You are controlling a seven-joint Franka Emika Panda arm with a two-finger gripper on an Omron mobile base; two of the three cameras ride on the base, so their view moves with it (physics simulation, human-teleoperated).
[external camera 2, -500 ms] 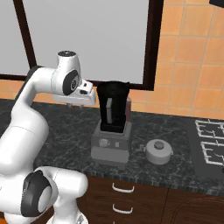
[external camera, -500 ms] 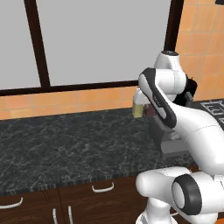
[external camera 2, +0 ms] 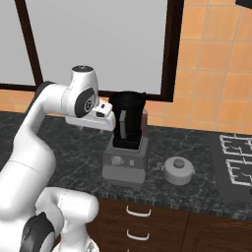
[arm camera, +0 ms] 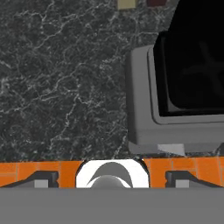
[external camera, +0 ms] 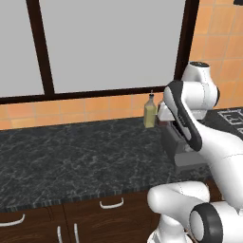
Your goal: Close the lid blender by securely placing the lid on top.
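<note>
While the blender (external camera 2: 126, 142) stands on the dark marbled counter (external camera 2: 197, 194) with its tall black jar uncovered, the lid (external camera 2: 178, 170) lies flat on the same counter to the right of the grey base, near it but not touching. The lid is a round grey cap with a small raised knob at its centre. In the right base view the jar's side handle faces the camera and a round dial sits on the front of the base. A dark red bottle (external camera 2: 144, 118) shows just behind the jar, against the orange tiled wall.

The white arm reaches across in front of the window, and its hand hangs just left of the jar at about rim height. In the hand view the blender (arm camera: 175, 92) is seen from above, its open black jar toward the right, and the counter (arm camera: 61, 78) spreads to the left. The finger tips themselves are hard to make out there, so I cannot tell how far apart they stand; nothing is seen between them.

In the left base view a yellowish bottle (external camera: 150, 113) stands on the counter (external camera: 71, 156) by the wall.

A stove top (external camera 2: 236, 162) lies at the far right.
</note>
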